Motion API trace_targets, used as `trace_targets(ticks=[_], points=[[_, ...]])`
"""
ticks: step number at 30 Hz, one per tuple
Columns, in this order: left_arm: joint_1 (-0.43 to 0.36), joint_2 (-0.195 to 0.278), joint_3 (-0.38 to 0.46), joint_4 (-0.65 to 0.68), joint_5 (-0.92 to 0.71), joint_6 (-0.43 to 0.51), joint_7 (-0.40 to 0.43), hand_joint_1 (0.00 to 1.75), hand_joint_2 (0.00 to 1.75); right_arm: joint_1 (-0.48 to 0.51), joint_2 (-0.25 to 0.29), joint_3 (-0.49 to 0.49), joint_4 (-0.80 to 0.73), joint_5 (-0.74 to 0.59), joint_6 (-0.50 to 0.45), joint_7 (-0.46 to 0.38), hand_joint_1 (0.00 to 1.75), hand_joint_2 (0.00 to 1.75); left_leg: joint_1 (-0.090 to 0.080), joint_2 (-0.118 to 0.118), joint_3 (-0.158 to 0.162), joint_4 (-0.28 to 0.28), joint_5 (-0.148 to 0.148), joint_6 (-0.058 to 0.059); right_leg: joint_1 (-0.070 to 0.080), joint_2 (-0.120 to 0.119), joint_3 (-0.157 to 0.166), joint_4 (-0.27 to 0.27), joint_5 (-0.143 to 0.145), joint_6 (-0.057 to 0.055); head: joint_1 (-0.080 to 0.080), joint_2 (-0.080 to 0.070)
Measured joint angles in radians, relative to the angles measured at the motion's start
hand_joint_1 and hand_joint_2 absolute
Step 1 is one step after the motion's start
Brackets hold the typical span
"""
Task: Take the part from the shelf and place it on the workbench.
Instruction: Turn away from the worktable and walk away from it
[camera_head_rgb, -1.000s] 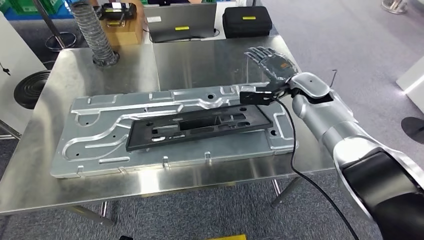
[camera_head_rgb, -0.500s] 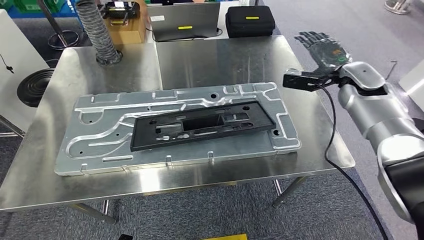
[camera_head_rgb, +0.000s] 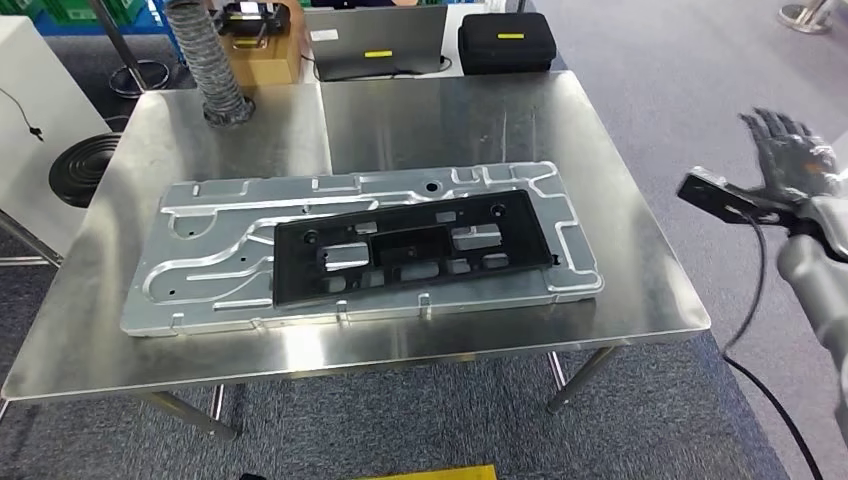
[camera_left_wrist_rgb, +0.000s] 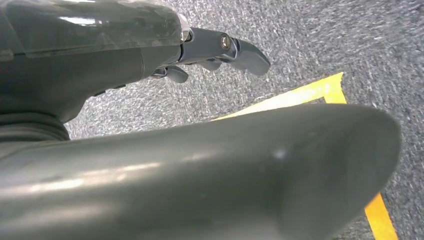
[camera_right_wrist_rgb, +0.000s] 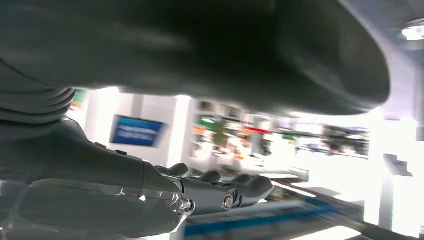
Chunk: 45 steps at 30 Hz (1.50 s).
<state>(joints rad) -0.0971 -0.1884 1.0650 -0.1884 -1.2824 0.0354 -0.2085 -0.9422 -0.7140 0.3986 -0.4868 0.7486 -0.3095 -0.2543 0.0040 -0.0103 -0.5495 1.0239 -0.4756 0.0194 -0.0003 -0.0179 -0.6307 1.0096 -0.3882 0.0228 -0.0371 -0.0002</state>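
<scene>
While the black part (camera_head_rgb: 410, 252) lies flat on the big silver plate (camera_head_rgb: 200, 260) in the middle of the bench (camera_head_rgb: 640, 290), the right robot hand (camera_head_rgb: 785, 155) is off past the bench's right edge, fingers spread and holding nothing. The left robot hand (camera_left_wrist_rgb: 220, 52) hangs over grey carpet (camera_left_wrist_rgb: 325, 40) near a yellow line (camera_left_wrist_rgb: 300, 92), its fingers loose and holding nothing
</scene>
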Motion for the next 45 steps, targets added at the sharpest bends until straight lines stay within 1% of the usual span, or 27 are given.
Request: trace_targets(ticks=[2, 3, 6, 8, 9, 11, 13, 16, 18, 21, 22, 23, 25, 27, 29, 30, 32, 33, 34, 36, 37, 38, 40, 41, 42, 44, 45], points=[[0.002, 0.0, 0.002, 0.0, 0.002, -0.002, -0.004, 0.0, 0.0, 0.061, -0.028, -0.068, 0.001, -0.001, -0.012, -0.004, 0.0, 0.0, 0.001, 0.001, -0.005, -0.009, 0.017, 0.013, -0.006, 0.002, -0.005, 0.004, -0.009, 0.014, 0.0, 0.0], [0.002, 0.0, 0.002, 0.0, 0.003, -0.002, -0.006, 0.0, 0.0, 0.091, -0.041, -0.103, 0.002, 0.0, -0.015, -0.006, 0.0, 0.0, 0.003, 0.001, -0.011, -0.014, 0.026, 0.019, -0.009, 0.005, -0.016, 0.027, -0.034, 0.02, 0.0, 0.0], [0.0, -0.001, 0.004, 0.0, 0.005, -0.002, -0.012, 0.0, 0.0, 0.167, -0.069, -0.205, 0.008, 0.006, -0.018, -0.006, 0.0, 0.0, 0.002, 0.003, -0.041, -0.017, 0.052, 0.027, -0.014, 0.012, -0.075, 0.198, -0.16, 0.034, 0.0, 0.0], [0.001, -0.001, 0.006, 0.0, 0.006, 0.0, -0.015, 0.0, 0.0, 0.212, -0.078, -0.269, 0.015, 0.008, -0.023, -0.007, 0.0, 0.0, 0.002, 0.004, -0.064, -0.015, 0.066, 0.026, -0.018, 0.013, -0.082, 0.271, -0.185, 0.04, 0.0, 0.0], [0.0, -0.001, 0.007, 0.0, 0.006, 0.001, -0.015, 0.0, 0.0, 0.233, -0.081, -0.298, 0.019, 0.011, -0.027, -0.007, 0.0, 0.0, 0.002, 0.004, -0.076, -0.012, 0.073, 0.025, -0.021, 0.013, -0.058, 0.254, -0.169, 0.042, 0.0, 0.0], [-0.001, -0.002, 0.008, 0.0, 0.005, 0.002, -0.015, 0.0, 0.0, 0.271, -0.086, -0.355, 0.024, 0.018, -0.036, -0.009, 0.0, 0.0, 0.002, 0.004, -0.098, -0.004, 0.085, 0.018, -0.026, 0.013, 0.035, 0.13, -0.129, 0.043, 0.0, 0.0], [-0.003, -0.004, 0.008, 0.0, 0.004, 0.003, -0.015, 0.0, 0.0, 0.31, -0.089, -0.413, 0.027, 0.023, -0.041, -0.01, 0.0, 0.0, 0.001, 0.003, -0.11, 0.0, 0.098, 0.008, -0.022, 0.015, 0.107, 0.019, -0.118, 0.034, 0.0, 0.0], [-0.004, -0.005, 0.008, 0.0, 0.002, 0.003, -0.013, 0.0, 0.0, 0.371, -0.087, -0.499, 0.035, 0.031, -0.042, -0.01, 0.0, 0.0, -0.001, 0.0, -0.114, -0.006, 0.118, -0.012, -0.016, 0.017, 0.112, -0.008, -0.11, 0.008, 0.0, 0.0], [-0.002, -0.005, 0.009, 0.0, 0.002, 0.003, -0.009, 0.0, 0.0, 0.401, -0.082, -0.544, 0.043, 0.034, -0.042, -0.009, 0.0, 0.0, 0.0, 0.0, -0.126, 0.015, 0.087, -0.023, -0.019, 0.013, 0.097, -0.013, -0.09, -0.009, 0.0, 0.0], [-0.003, -0.005, 0.009, 0.0, 0.003, 0.005, -0.007, 0.0, 0.0, 0.449, -0.069, -0.608, 0.059, 0.027, -0.043, -0.008, 0.0, 0.0, 0.001, 0.003, -0.168, 0.174, -0.064, -0.032, -0.017, 0.01, 0.059, -0.015, -0.057, -0.025, 0.0, 0.0], [-0.003, -0.005, 0.009, 0.0, 0.003, 0.005, -0.007, 0.0, 0.0, 0.465, -0.062, -0.628, 0.066, 0.022, -0.042, -0.006, 0.0, 0.0, 0.001, 0.004, -0.176, 0.235, -0.094, -0.033, -0.015, 0.01, 0.045, -0.014, -0.046, -0.026, 0.0, 0.0], [-0.003, -0.005, 0.009, 0.0, 0.003, 0.006, -0.006, 0.0, 0.0, 0.481, -0.055, -0.647, 0.074, 0.016, -0.042, -0.004, 0.0, 0.0, 0.001, 0.004, -0.173, 0.275, -0.102, -0.032, -0.012, 0.01, 0.03, -0.013, -0.035, -0.027, 0.0, 0.0], [-0.005, -0.005, 0.009, 0.0, 0.004, 0.008, -0.005, 0.0, 0.0, 0.517, -0.038, -0.685, 0.09, 0.0, -0.043, 0.0, 0.0, 0.0, -0.003, 0.004, -0.116, 0.254, -0.06, -0.023, -0.005, 0.011, 0.001, -0.012, -0.013, -0.027, 0.0, 0.0], [-0.009, -0.003, 0.009, 0.0, 0.004, 0.01, -0.004, 0.0, 0.0, 0.555, -0.015, -0.727, 0.106, -0.021, -0.043, 0.0, 0.0, 0.0, -0.011, 0.003, 0.002, 0.109, -0.034, -0.002, 0.001, 0.01, -0.022, -0.009, 0.007, -0.025, 0.0, 0.0], [-0.013, 0.0, 0.009, -0.001, 0.005, 0.011, -0.003, 0.0, 0.0, 0.589, 0.011, -0.771, 0.119, -0.04, -0.043, -0.001, 0.0, 0.0, -0.019, 0.004, 0.087, -0.016, -0.051, 0.011, 0.0, 0.008, -0.028, -0.011, 0.026, -0.018, 0.0, 0.0], [-0.014, 0.001, 0.009, -0.001, 0.006, 0.012, -0.002, 0.0, 0.0, 0.606, 0.027, -0.793, 0.125, -0.05, -0.042, 0.0, 0.0, 0.0, -0.022, 0.005, 0.101, -0.044, -0.057, 0.014, -0.002, 0.006, -0.028, -0.015, 0.036, -0.012, 0.0, 0.0], [-0.014, 0.0, 0.009, -0.001, 0.007, 0.012, -0.001, 0.0, 0.0, 0.643, 0.06, -0.832, 0.139, -0.068, -0.035, 0.003, 0.0, 0.0, -0.021, 0.006, 0.093, -0.061, -0.031, 0.021, -0.006, 0.006, -0.027, -0.026, 0.049, -0.001, 0.0, 0.0], [-0.014, 0.0, 0.01, -0.001, 0.007, 0.012, 0.0, 0.0, 0.0, 0.662, 0.077, -0.85, 0.146, -0.078, -0.03, 0.008, 0.0, 0.0, -0.019, 0.008, 0.086, -0.069, -0.015, 0.028, -0.007, 0.008, -0.032, -0.019, 0.032, 0.004, 0.0, 0.0], [-0.014, 0.0, 0.01, -0.001, 0.008, 0.012, 0.0, 0.0, 0.0, 0.68, 0.095, -0.868, 0.154, -0.087, -0.026, 0.013, 0.0, 0.0, -0.016, 0.01, 0.076, -0.077, 0.003, 0.032, -0.009, 0.011, -0.041, 0.006, -0.006, 0.008, 0.0, 0.0], [-0.013, 0.002, 0.011, -0.001, 0.005, 0.012, 0.001, 0.0, 0.0, 0.71, 0.134, -0.904, 0.17, -0.103, -0.017, 0.027, 0.0, 0.0, -0.013, 0.013, 0.046, -0.081, 0.032, 0.035, -0.017, 0.014, -0.068, 0.114, -0.117, 0.018, 0.0, 0.0], [-0.012, 0.002, 0.011, -0.001, 0.003, 0.012, 0.002, 0.0, 0.0, 0.723, 0.158, -0.922, 0.178, -0.109, -0.011, 0.036, 0.0, 0.0, -0.012, 0.015, 0.029, -0.079, 0.045, 0.033, -0.022, 0.015, -0.077, 0.178, -0.154, 0.024, 0.0, 0.0], [-0.012, 0.002, 0.012, -0.001, 0.0, 0.012, 0.003, 0.0, 0.0, 0.737, 0.178, -0.937, 0.186, -0.116, -0.005, 0.047, 0.0, 0.0, -0.011, 0.016, 0.009, -0.075, 0.057, 0.03, -0.028, 0.015, -0.078, 0.228, -0.164, 0.031, 0.0, 0.0], [-0.012, 0.002, 0.011, -0.001, -0.007, 0.011, 0.007, 0.0, 0.0, 0.763, 0.222, -0.964, 0.202, -0.127, 0.007, 0.068, 0.0, 0.0, -0.005, 0.019, -0.034, -0.059, 0.076, 0.02, -0.038, 0.015, -0.042, 0.25, -0.123, 0.043, 0.001, 0.0], [-0.012, 0.002, 0.011, -0.001, -0.01, 0.01, 0.009, 0.0, 0.0, 0.775, 0.241, -0.977, 0.208, -0.132, 0.011, 0.076, 0.0, 0.0, -0.001, 0.02, -0.057, -0.046, 0.083, 0.013, -0.044, 0.014, -0.001, 0.214, -0.098, 0.05, 0.001, 0.0], [-0.014, 0.003, 0.011, -0.001, -0.012, 0.009, 0.012, 0.0, 0.0, 0.786, 0.267, -0.991, 0.214, -0.136, 0.017, 0.084, 0.0, 0.0, 0.002, 0.021, -0.078, -0.031, 0.089, 0.005, -0.047, 0.014, 0.054, 0.151, -0.096, 0.055, 0.001, 0.0], [-0.018, 0.004, 0.009, -0.001, -0.015, 0.009, 0.017, 0.0, 0.0, 0.808, 0.314, -1.014, 0.224, -0.142, 0.032, 0.103, 0.0, 0.0, 0.006, 0.024, -0.108, -0.005, 0.099, -0.012, -0.043, 0.014, 0.143, 0.026, -0.136, 0.047, 0.001, 0.0], [-0.02, 0.004, 0.008, -0.002, -0.016, 0.009, 0.018, 0.0, 0.0, 0.818, 0.338, -1.023, 0.23, -0.144, 0.041, 0.115, 0.0, 0.0, 0.006, 0.025, -0.114, 0.001, 0.107, -0.021, -0.037, 0.015, 0.162, -0.008, -0.155, 0.037, 0.0, 0.0]])
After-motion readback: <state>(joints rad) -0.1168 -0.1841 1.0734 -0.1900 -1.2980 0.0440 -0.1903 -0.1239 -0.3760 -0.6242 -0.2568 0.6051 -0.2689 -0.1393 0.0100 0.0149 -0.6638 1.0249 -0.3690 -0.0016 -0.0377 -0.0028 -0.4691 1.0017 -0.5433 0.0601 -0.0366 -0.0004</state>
